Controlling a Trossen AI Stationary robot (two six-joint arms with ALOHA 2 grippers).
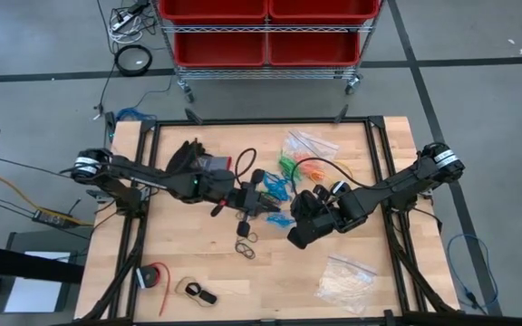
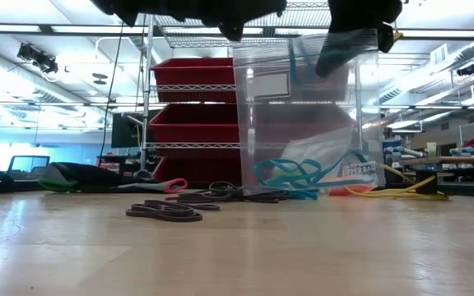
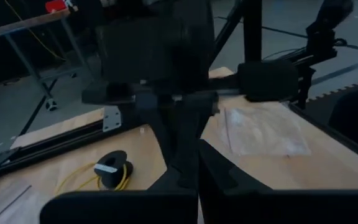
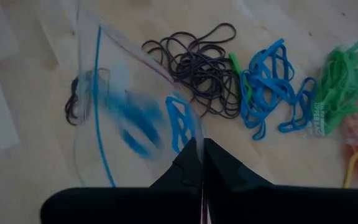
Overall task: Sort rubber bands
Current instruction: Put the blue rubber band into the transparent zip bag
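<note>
From above, over the wooden bench (image 1: 188, 263), the left pincer (image 1: 259, 201) and right pincer (image 1: 290, 237) meet near the middle, where the rubber bands (image 1: 284, 172) lie in loose orange, green, blue and black heaps, with a few dark loops (image 1: 246, 247) apart below them; a bag of whitish pieces (image 1: 344, 282) sits well off toward the near right corner. At bench height, a clear zip bag (image 2: 303, 115) hangs upright, gripped at its top edge by dark fingers that are cut off by the frame, with blue bands (image 2: 299, 174) pooled at its bottom and dark bands (image 2: 163, 211) flat on the wood nearby. Past the left wrist, the left pincer's fingers are pressed together, though what they pinch is hidden behind the dark arm; a yellow cable spool (image 3: 107, 171) lies beyond. Past the right wrist, the right pincer (image 4: 202, 163) is closed on the bag's edge, the bag (image 4: 123, 112) with blue bands inside hanging over black (image 4: 197, 62), blue (image 4: 272, 87) and green (image 4: 337, 84) piles. My worry is that the thin film could slip from either grip, or the mouth sag closed, spilling the blue bands back among the others. Whether the bag's mouth is open cannot be made out.
</note>
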